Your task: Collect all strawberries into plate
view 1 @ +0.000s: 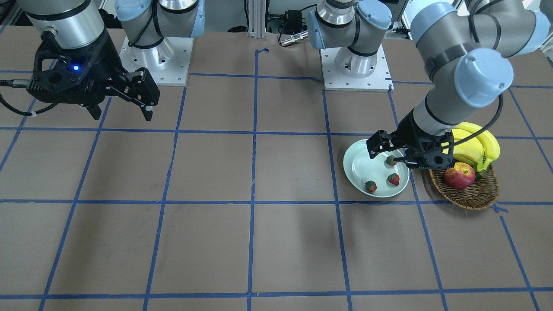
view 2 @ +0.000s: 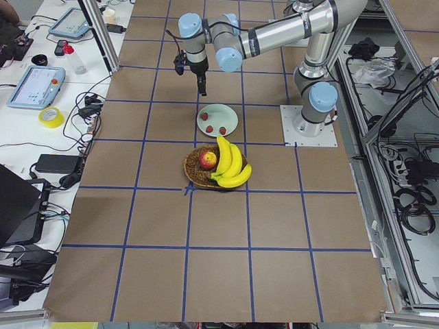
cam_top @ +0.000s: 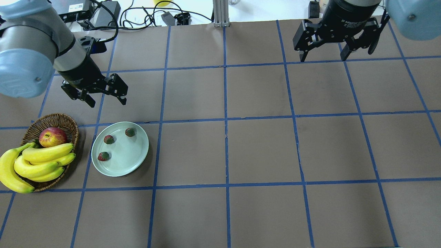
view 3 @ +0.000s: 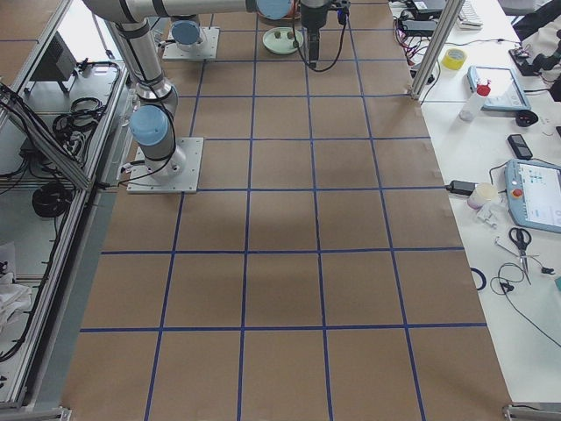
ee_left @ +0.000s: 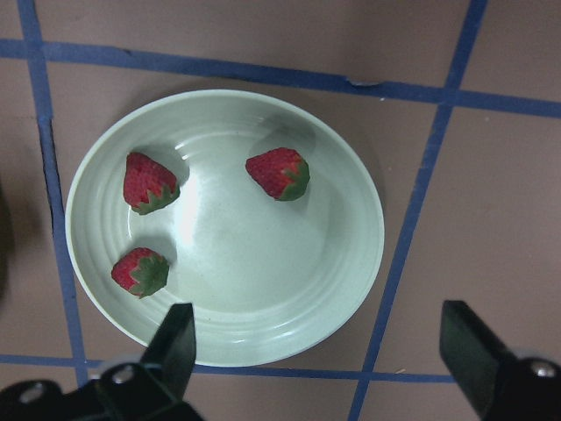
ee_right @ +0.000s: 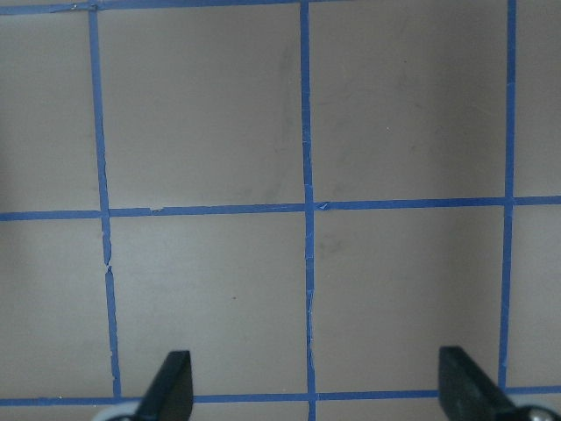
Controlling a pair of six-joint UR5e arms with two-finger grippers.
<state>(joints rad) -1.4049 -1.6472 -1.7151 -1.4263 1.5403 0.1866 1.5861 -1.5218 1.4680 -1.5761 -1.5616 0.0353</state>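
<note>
Three small red strawberries (cam_top: 109, 139), (cam_top: 130, 132), (cam_top: 103, 156) lie inside the pale mint-green plate (cam_top: 127, 156) on the table's left side. The left wrist view looks straight down on them (ee_left: 151, 182), (ee_left: 279, 173), (ee_left: 140, 271) in the plate (ee_left: 254, 263). My left gripper (cam_top: 108, 102) hangs above the plate's far edge, open and empty; it also shows in the front view (view 1: 395, 155). My right gripper (cam_top: 323, 57) is open and empty, raised over bare table at the far right.
A brown wicker basket (cam_top: 51, 120) stands just left of the plate, holding a red-yellow apple (cam_top: 52, 136) and a bunch of bananas (cam_top: 38, 162). Blue tape lines grid the brown table. The arm bases stand on the robot's side.
</note>
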